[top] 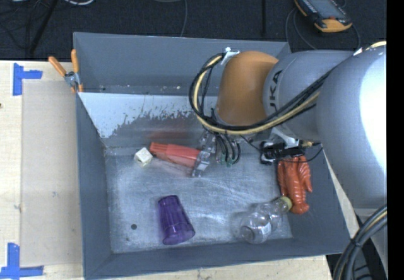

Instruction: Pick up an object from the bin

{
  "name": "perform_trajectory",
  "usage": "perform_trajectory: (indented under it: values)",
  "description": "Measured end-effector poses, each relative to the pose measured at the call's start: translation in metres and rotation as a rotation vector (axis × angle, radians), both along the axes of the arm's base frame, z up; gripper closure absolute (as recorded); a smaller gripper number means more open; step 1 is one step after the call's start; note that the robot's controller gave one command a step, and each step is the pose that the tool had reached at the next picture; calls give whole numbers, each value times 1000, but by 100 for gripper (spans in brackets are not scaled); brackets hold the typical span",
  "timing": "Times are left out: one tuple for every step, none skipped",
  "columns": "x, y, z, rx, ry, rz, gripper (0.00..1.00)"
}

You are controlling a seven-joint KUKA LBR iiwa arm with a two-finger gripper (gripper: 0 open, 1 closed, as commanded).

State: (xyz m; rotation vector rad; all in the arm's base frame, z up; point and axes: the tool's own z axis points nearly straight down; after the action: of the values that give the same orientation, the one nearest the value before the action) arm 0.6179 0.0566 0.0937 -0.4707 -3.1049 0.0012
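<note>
Gripper at right end of red tapered piece — open or closed, cannot tell; off-centre hold may let it swing out.

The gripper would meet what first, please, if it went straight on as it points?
Probably the right end of the red stick, just under the gripper, which points down into the bin. Depth is unclear, so it could instead reach the bin floor beside it.

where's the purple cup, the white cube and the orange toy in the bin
purple cup [173,220], camera view, middle of its side
white cube [143,157], camera view, its top face
orange toy [295,183], camera view, middle of its body
</note>
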Motion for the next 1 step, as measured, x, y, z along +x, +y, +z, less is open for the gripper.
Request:
perform_trajectory:
  values:
    - [-18,2,96,0,1,5,100]
